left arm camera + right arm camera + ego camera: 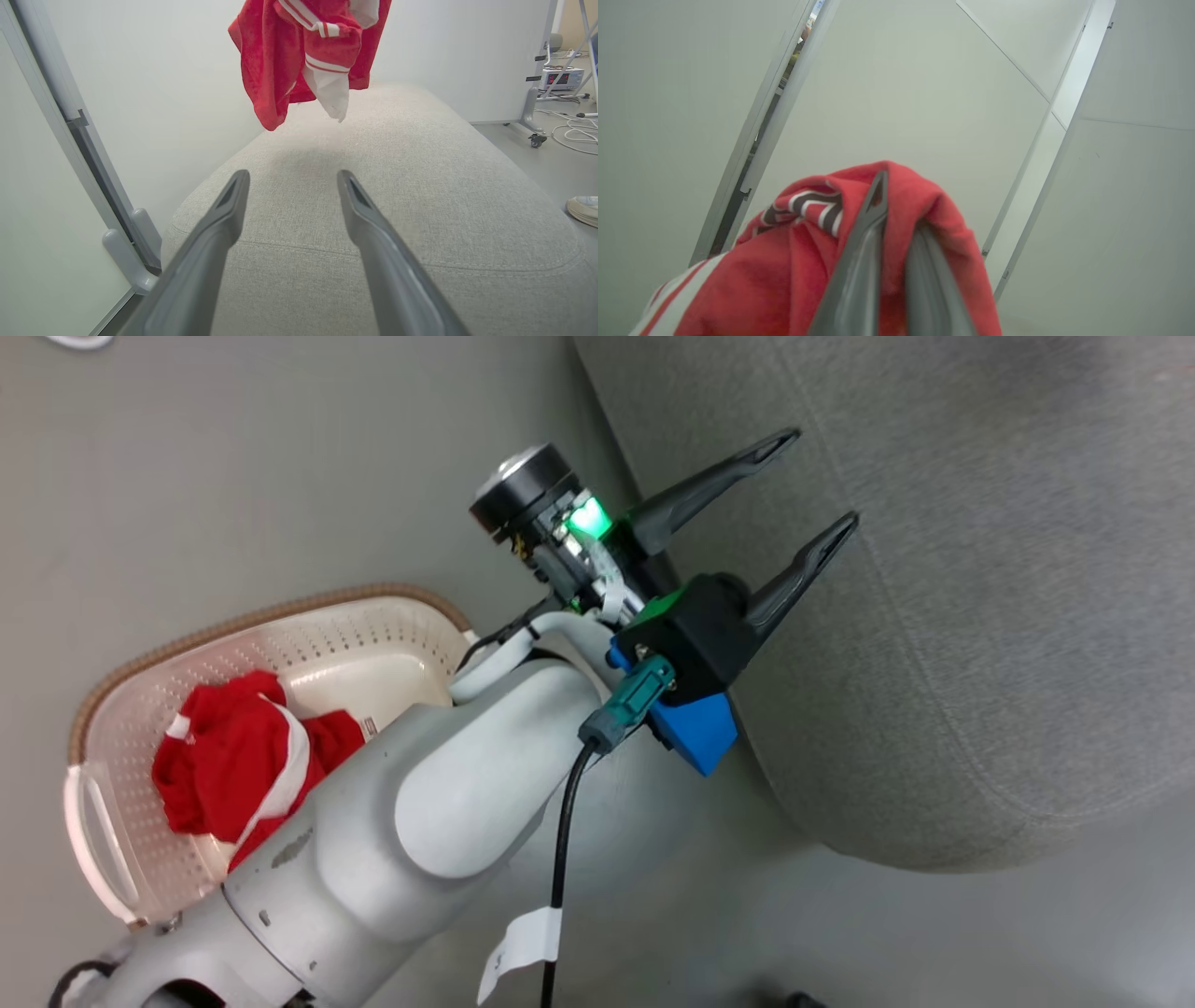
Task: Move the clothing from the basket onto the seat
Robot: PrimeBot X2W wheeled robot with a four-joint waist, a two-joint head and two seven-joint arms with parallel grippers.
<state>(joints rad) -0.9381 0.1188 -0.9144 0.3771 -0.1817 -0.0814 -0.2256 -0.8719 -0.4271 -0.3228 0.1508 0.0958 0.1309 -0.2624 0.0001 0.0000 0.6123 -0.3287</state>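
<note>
There are two pieces of bright red clothing with white stripes. One red bunch (233, 756) is behind the left hand (822, 476). One hanging red garment (784, 270) is pinched in the right hand (899, 205). There are two hands, each with two long dark fingers, so four fingers. One cream-white plastic basket (373, 625) with little holes and a brown rim is behind the left hand. One big light grey cloth sofa (980, 616) is in front of that hand. One pale shoe (584, 210) is off to its side.

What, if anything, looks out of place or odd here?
A red white-striped garment dangles in mid-air above the light grey fabric sofa, pinched in the right hand; a second red garment lies crumpled in the cream perforated plastic basket. Nothing looks damaged.
</note>
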